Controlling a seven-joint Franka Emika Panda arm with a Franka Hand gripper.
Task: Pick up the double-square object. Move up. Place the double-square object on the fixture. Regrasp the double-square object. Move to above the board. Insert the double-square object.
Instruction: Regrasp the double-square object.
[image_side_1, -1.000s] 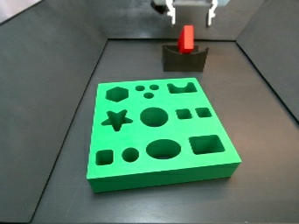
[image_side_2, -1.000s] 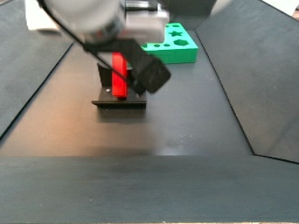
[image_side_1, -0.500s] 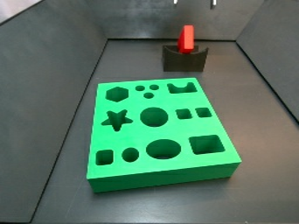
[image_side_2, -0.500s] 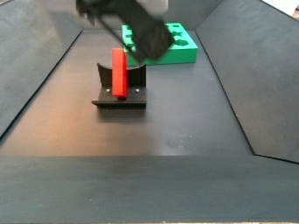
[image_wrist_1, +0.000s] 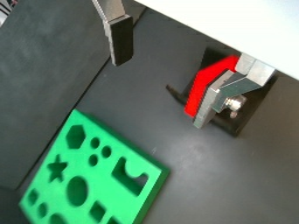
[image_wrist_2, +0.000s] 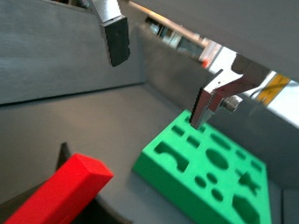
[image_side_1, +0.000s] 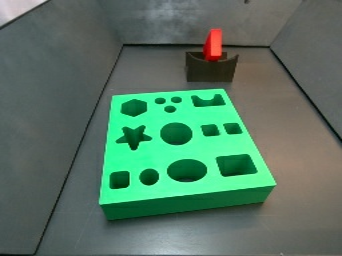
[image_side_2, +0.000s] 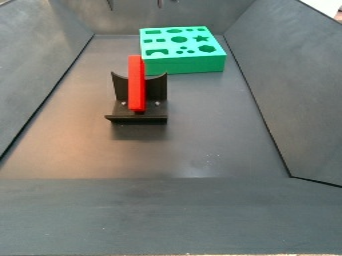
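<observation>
The red double-square object stands upright in the dip of the dark fixture, with nothing holding it. The green board lies flat on the floor, apart from the fixture. My gripper appears almost only in the wrist views, high above the floor. It is open, with nothing between its fingers. In those views the double-square object and the board lie far below the gripper. The gripper is almost out of both side views.
Sloping dark grey walls enclose the floor on all sides.
The gripper has let go of the double-square object and risen almost out of both side views. The object stays standing on the fixture.
</observation>
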